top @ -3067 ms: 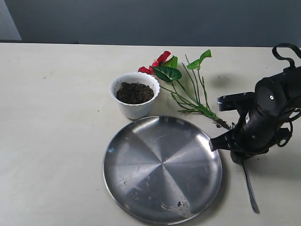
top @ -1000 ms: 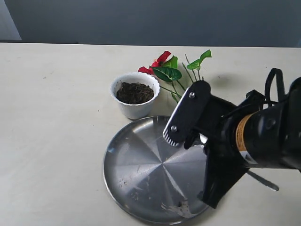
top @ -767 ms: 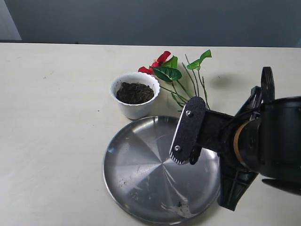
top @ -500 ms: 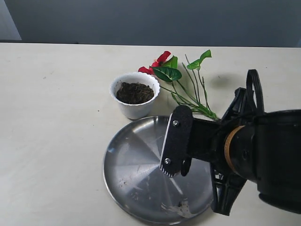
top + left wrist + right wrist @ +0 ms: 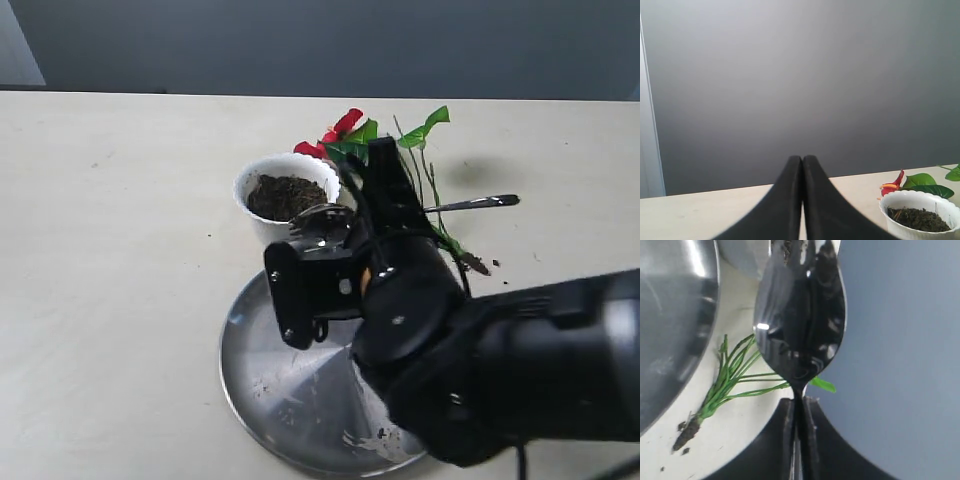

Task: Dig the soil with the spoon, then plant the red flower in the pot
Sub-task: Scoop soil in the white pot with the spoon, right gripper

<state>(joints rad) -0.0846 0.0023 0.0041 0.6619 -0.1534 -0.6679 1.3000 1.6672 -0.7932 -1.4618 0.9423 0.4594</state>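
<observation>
Grey wall behind; right gripper (image 5: 799,412) pinches spoon (image 5: 800,315) (neck hidden exterior).

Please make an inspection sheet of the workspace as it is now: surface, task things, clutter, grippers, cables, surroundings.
Surface: pale table; a few dark crumbs near the flower's root end.
Pot: white, upright, behind the plate.
Soil: dark, fills the pot.
Spoon: held by the neck; bowl beside the pot's rim, handle pointing right.
Flower: lies on the table behind and right of the pot; root end dirty.
Clutter: steel plate, soil specks on it.
Right gripper: shut on the spoon.
Left gripper: shut, holds nothing, off the work.
Cables: a black one at the right arm.
Surroundings: grey wall.
</observation>
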